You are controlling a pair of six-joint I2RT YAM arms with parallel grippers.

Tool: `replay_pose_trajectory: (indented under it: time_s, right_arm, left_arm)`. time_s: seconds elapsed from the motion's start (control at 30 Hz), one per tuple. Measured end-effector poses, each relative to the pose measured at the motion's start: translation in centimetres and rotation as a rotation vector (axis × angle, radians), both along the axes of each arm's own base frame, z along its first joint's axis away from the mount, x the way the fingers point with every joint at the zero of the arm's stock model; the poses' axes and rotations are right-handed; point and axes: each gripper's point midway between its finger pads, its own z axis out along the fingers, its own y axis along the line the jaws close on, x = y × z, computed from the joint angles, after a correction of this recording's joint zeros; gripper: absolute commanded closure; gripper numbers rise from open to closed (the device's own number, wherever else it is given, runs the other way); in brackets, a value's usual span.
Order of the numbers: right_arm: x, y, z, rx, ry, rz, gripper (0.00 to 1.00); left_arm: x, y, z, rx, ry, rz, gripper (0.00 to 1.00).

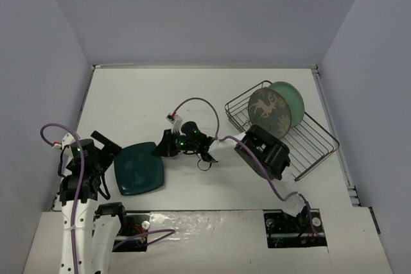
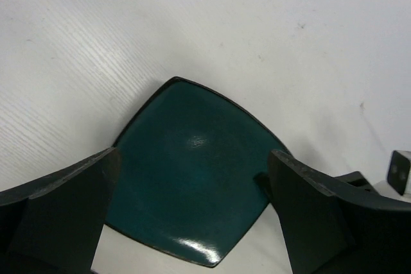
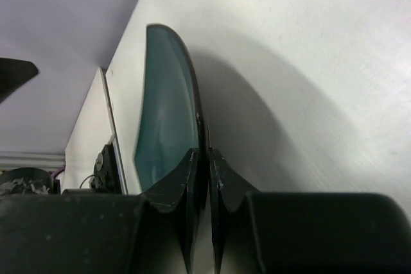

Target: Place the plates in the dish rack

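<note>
At about eight o'clock on the table (image 1: pixel 160 94), just ahead of your left arm, the square teal plate (image 1: pixel 138 168) sits low on the surface. Your right fingers (image 1: pixel 160 147) have reached across and are clamped shut on its rim near the two o'clock corner. The right wrist view shows both pads pressed onto the thin edge, one on each face, with only a shallow bite. I cannot tell whether that edge has left the table. Your left fingers (image 1: pixel 106 142) hang wide open, holding nothing, at the plate's ten o'clock side. From the left wrist view the plate fills the gap between them. The grip is narrow and sits at one corner, so I judge the plate will want to swing as it rises. Lift slowly, tip it upright before you travel, and let the left fingers steady the far edge if it starts to pivot. Then carry it toward the rack (image 1: pixel 314 139) at three o'clock. The deer plate (image 1: pixel 268 110) and the green plate (image 1: pixel 292 97) behind it already stand on edge there. Aim for a free slot on the near side of the deer plate, and mind your own right forearm, which lies across the rack's seven o'clock corner. The teal plate is dark and glossy, with rounded corners, a shallow dished centre and a bright highlight on the glaze. It looks smooth and likely slippery, so don't ease the squeeze until a wire holds it.
</note>
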Motion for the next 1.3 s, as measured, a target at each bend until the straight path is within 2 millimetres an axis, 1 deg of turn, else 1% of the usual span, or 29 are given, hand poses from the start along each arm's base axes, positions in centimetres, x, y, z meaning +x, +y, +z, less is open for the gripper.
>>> replay_pose_trajectory:
  time_s: [0.07, 0.13, 0.2, 0.27, 0.3, 0.4, 0.57, 0.63, 0.7, 0.8, 0.97, 1.03, 1.1, 1.3]
  right_arm:
    - [1.9, -1.8, 1.6, -0.003, -0.067, -0.043, 1.0]
    - [3.7, -3.6, 2.7, -0.023, -0.122, -0.095, 1.0]
    - [5.6, -5.4, 4.0, -0.061, -0.185, -0.159, 1.0]
    - [7.0, -7.1, 5.4, -0.094, -0.241, -0.214, 1.0]
    - [7.5, -7.7, 6.2, -0.1, -0.261, -0.232, 1.0]
    - [8.3, -9.8, 9.8, -0.114, -0.341, -0.282, 1.0]
    - [8.9, -13.6, 16.8, -0.116, -0.508, -0.381, 1.0]
    - [9.2, -15.5, 19.1, -0.112, -0.554, -0.416, 1.0]
    - [10.2, -17.8, 20.9, -0.113, -0.589, -0.471, 1.0]
    - [12.4, -21.8, 22.2, -0.134, -0.615, -0.568, 1.0]
    - [15.5, -28.4, 22.2, -0.251, -0.622, -0.711, 1.0]
    - [16.0, -30.0, 22.5, -0.318, -0.629, -0.727, 1.0]
    - [16.3, -31.1, 23.4, -0.372, -0.645, -0.727, 1.0]
    - [16.5, -34.2, 29.0, -0.437, -0.78, -0.729, 1.0]
  left_arm:
    - [0.1, -0.6, 0.8, -0.007, -0.029, -0.036, 0.03]
    - [0.1, -0.9, 1.6, -0.01, -0.063, -0.053, 0.03]
    - [0.0, -0.9, 2.2, -0.005, -0.088, -0.056, 0.03]
    - [-0.1, -0.9, 2.7, -0.001, -0.108, -0.056, 0.03]
    - [-0.1, -0.9, 2.9, 0.001, -0.118, -0.054, 0.03]
    - [0.1, -0.9, 3.2, -0.005, -0.138, -0.048, 0.03]
    - [0.9, -1.1, 3.8, -0.015, -0.167, -0.055, 0.03]
    - [1.3, -1.2, 3.7, -0.022, -0.165, -0.061, 0.03]
    - [1.7, -1.2, 3.5, -0.029, -0.156, -0.065, 0.03]
    - [2.3, -1.4, 3.0, -0.041, -0.137, -0.075, 0.03]
    - [2.9, -1.5, 2.1, -0.054, -0.098, -0.083, 0.03]
    - [3.1, -1.5, 1.9, -0.055, -0.09, -0.082, 0.03]
    - [3.2, -1.4, 1.7, -0.056, -0.083, -0.082, 0.03]
    - [3.6, -1.3, 1.6, -0.054, -0.083, -0.081, 0.03]
